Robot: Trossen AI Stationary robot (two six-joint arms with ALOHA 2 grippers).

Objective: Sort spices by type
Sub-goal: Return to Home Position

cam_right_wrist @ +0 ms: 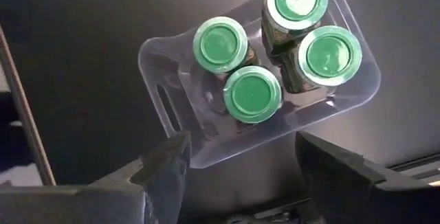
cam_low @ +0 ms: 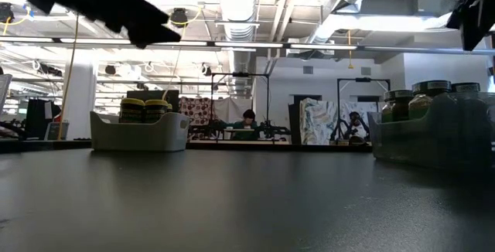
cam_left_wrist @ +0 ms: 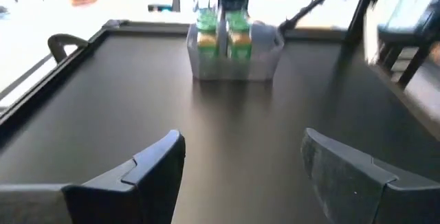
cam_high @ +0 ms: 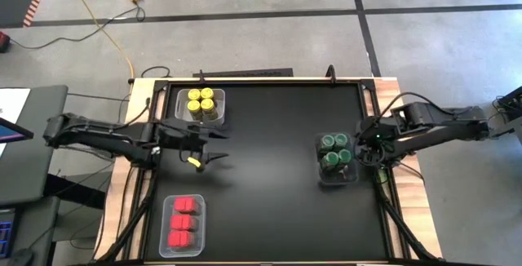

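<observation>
Left gripper (cam_left_wrist: 240,148): over the table's left side, between the yellow-lid bin and the red bin, held above the black tabletop (cam_high: 269,201). Fingers spread wide, nothing between them

Right gripper (cam_right_wrist: 242,145): hangs just off the right-hand edge of the green-lid bin, looking down on it. Fingers well apart, nothing held

Yellow-lidded jars (cam_high: 201,100): four, packed upright in a pale bin (cam_low: 139,137) at the far left of the table

Green-lidded jars (cam_right_wrist: 275,52): four, upright in a clear bin (cam_right_wrist: 168,80) by the table's right edge, lids close together, two pairs touching

Red blocky containers (cam_high: 181,221): lying in a row in a clear bin (cam_high: 165,241) at the near left corner; exact count hard to tell

No spice sits loose on the tabletop
</observation>
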